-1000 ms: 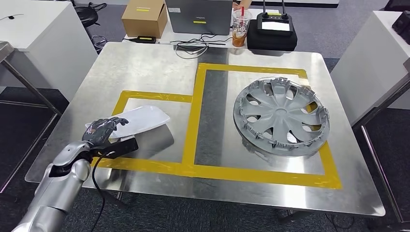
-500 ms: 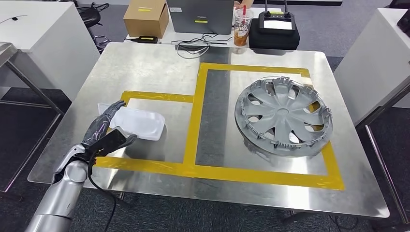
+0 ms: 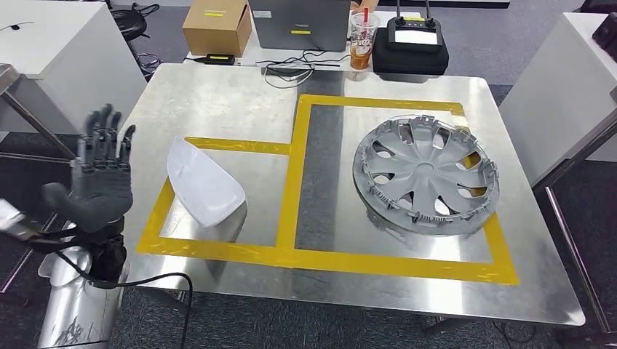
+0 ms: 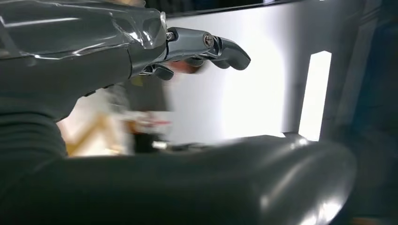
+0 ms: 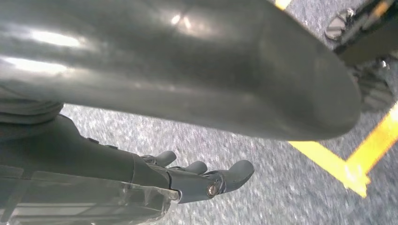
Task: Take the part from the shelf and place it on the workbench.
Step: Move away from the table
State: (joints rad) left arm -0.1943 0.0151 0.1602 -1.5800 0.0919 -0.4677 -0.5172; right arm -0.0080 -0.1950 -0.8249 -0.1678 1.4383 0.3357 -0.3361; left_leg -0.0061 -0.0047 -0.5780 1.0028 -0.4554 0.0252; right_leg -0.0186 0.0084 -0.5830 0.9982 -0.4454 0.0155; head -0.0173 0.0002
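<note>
The white curved part lies on the steel workbench, inside the left yellow-taped frame, with nothing touching it. My left hand is raised off the table's left edge, fingers spread upward and empty, well apart from the part. The left wrist view shows its fingers stretched out with nothing in them. In the right wrist view my right hand hangs over grey carpet, its fingers loosely apart and holding nothing.
A silver wheel cover lies in the right taped frame. Behind the bench stand a cardboard box, a grey case, a drink cup and a black controller. White tables flank both sides.
My left hand has let go of the white part and lifted up and away to the left. The part now lies turned, one end pointing toward the far side.
</note>
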